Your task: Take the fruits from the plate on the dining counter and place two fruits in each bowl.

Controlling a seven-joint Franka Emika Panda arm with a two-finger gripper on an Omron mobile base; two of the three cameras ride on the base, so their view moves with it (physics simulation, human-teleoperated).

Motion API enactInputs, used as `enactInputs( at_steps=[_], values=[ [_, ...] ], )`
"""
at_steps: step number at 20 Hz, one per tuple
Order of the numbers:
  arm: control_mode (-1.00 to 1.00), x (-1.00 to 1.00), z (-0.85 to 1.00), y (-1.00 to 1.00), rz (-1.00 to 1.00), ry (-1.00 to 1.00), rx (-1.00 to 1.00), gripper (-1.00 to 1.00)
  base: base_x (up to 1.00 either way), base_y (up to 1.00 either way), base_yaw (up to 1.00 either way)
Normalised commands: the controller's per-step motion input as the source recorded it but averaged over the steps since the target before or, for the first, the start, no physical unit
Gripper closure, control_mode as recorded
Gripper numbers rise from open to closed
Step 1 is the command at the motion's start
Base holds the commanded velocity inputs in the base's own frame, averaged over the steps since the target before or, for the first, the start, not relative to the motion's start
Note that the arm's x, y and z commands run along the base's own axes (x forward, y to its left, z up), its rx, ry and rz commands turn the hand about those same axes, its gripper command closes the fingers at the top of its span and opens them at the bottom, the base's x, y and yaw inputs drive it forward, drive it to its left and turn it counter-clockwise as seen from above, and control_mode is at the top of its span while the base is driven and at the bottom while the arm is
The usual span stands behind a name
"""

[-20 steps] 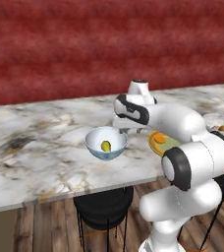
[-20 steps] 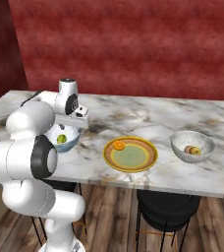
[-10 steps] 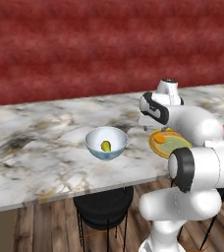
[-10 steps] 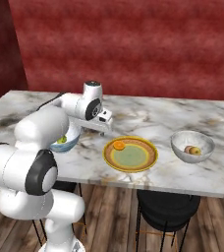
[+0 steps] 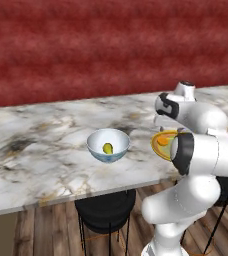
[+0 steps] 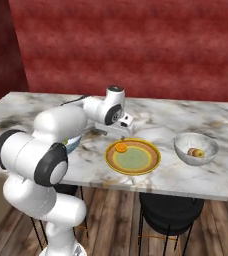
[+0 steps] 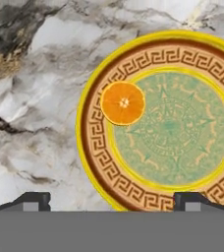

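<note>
1. Orange point(image 7: 123, 103) sits alone on the plate point(image 7: 97, 147), upper left of the hand view; last fruit to move, I judge.
2. Blue bowl point(image 5: 108, 145), frame centre, holds one pear point(image 5: 107, 148), so it needs the orange.
3. Grey bowl point(image 6: 196, 148), right side, holds two fruits; full.
4. Gripper point(image 7: 112, 202) hangs over the plate, tips wide apart, nothing held, presumably ready to descend.
</note>
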Motion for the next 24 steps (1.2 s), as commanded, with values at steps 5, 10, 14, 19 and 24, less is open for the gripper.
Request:
enactInputs(
  at_steps=[5,10,14,19,24],
  values=[
    [-1.00,0.32,-0.52,-0.36,0.00,-0.01,0.00,-1.00,0.00,0.00,0.00],
    [-1.00,0.39,-0.55,-0.11,0.00,0.00,0.00,-1.00,0.00,0.00,0.00],
    [-1.00,0.20,-0.41,-0.09,0.00,0.00,0.00,-1.00,0.00,0.00,0.00],
    [-1.00,0.20,-0.24,0.00,0.00,0.00,0.00,-1.00,0.00,0.00,0.00],
    [-1.00,0.15,-0.03,0.02,0.00,0.00,0.00,-1.00,0.00,0.00,0.00]
  ],
)
